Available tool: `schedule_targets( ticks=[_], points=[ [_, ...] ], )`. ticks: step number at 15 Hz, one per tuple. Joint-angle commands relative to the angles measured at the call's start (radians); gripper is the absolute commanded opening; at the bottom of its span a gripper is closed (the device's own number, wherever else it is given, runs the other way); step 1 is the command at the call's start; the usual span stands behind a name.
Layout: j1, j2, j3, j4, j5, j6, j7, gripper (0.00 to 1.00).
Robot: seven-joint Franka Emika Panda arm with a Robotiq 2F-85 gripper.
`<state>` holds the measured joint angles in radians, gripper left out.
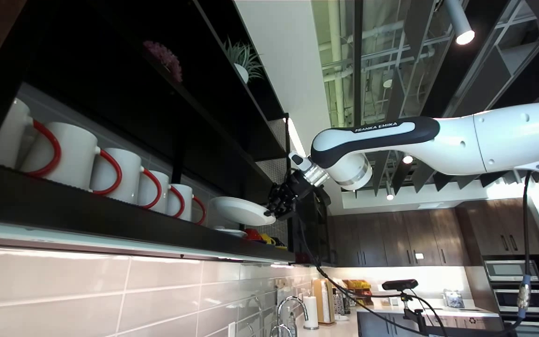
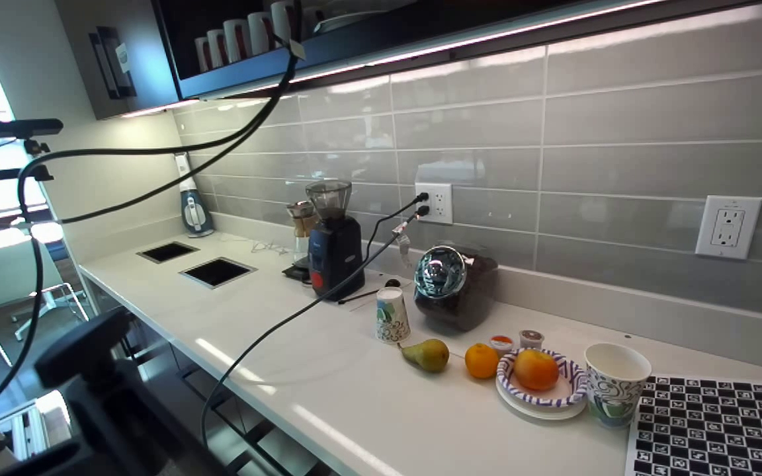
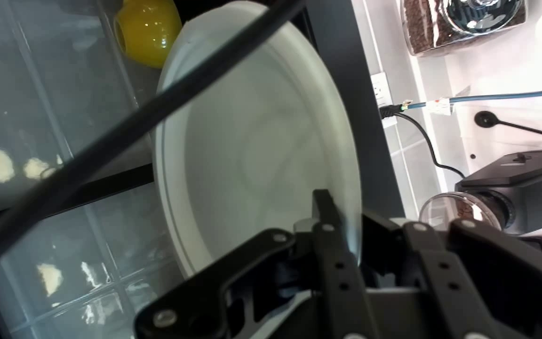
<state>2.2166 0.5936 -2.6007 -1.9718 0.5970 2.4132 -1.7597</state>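
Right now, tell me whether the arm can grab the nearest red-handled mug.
Probably not: the claw is shut on the white plate, which also sits between it and the mug in an exterior view.

My three views
In an exterior view, the shelf point(image 1: 134, 220) was seen upward from close below; in an exterior view, the counter point(image 2: 354, 383) from above, toward far left. Both caught the mugs point(image 1: 131, 172); my wrist view faced the plate point(image 3: 261, 141) closely.

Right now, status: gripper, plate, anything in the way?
Gripper shut on white plate by its rim. Plate tilted at black shelf. Black cable crosses wrist view, contact unclear; yellow mug close behind plate.
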Motion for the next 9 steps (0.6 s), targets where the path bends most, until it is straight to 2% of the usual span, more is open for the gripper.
schedule_targets(
  ticks=[1,4,9],
  points=[
    [-0.026,-0.041,0.005,0.072,-0.022,-0.1,-0.058,0.01],
    [-0.055,-0.058,0.013,0.117,-0.023,-0.162,-0.104,0.01],
    [-0.121,-0.088,0.053,0.172,-0.019,-0.185,-0.167,0.01]
  ],
)
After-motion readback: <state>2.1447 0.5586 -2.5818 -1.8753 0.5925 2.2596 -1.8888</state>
